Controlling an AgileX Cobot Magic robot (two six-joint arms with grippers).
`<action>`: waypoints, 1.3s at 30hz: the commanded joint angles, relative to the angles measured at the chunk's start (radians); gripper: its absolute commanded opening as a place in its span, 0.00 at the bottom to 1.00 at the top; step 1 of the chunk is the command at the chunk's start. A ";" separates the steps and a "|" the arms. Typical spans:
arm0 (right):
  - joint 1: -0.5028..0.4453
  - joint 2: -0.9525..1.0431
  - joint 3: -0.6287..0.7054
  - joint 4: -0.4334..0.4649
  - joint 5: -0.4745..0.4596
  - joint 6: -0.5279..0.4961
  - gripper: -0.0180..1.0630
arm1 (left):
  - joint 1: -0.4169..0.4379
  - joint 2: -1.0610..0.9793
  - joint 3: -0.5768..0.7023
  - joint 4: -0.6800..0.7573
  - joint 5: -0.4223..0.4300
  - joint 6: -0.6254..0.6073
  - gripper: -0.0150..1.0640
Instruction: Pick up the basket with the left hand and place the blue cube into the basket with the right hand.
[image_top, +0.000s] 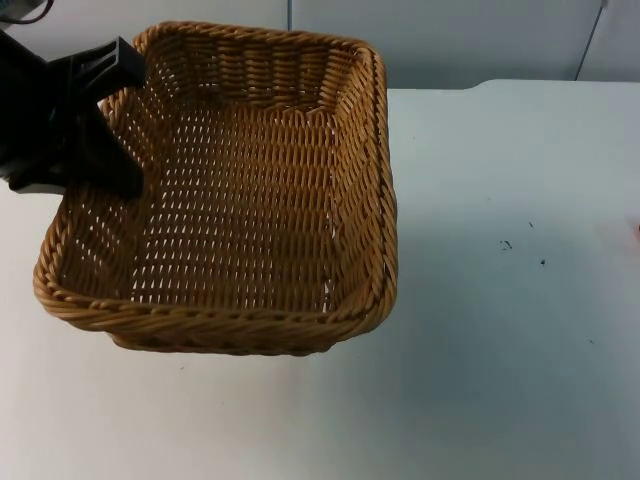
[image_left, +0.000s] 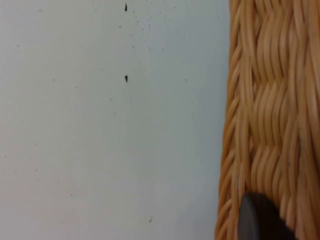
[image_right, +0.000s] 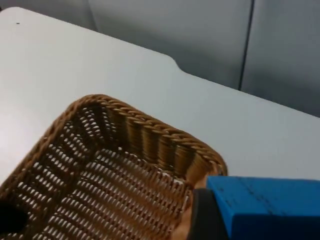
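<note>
Clamping the wicker basket (image_top: 250, 190) by its rim, the left gripper (image_top: 115, 100) is holding it just above the white table (image_top: 500, 300), while the right gripper (image_right: 210, 220) is pinching the blue cube (image_right: 265, 205) high above the table, before the grey partition wall (image_right: 200, 35).

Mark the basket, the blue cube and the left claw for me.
basket (image_top: 370, 180): top view, right rim.
blue cube (image_right: 270, 202): right wrist view, top face.
left claw (image_top: 125, 110): top view, at the basket's left rim.
</note>
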 joint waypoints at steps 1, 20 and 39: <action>0.038 0.017 -0.010 0.000 -0.043 -0.012 0.01 | 0.003 -0.010 0.000 -0.032 0.006 -0.001 0.05; 0.203 0.341 -0.010 0.000 -0.264 -0.012 0.01 | 0.003 -0.010 0.000 -0.041 0.006 -0.001 0.05; 0.208 0.464 -0.010 0.000 -0.363 -0.015 0.01 | 0.003 -0.010 0.000 -0.089 0.006 0.016 0.05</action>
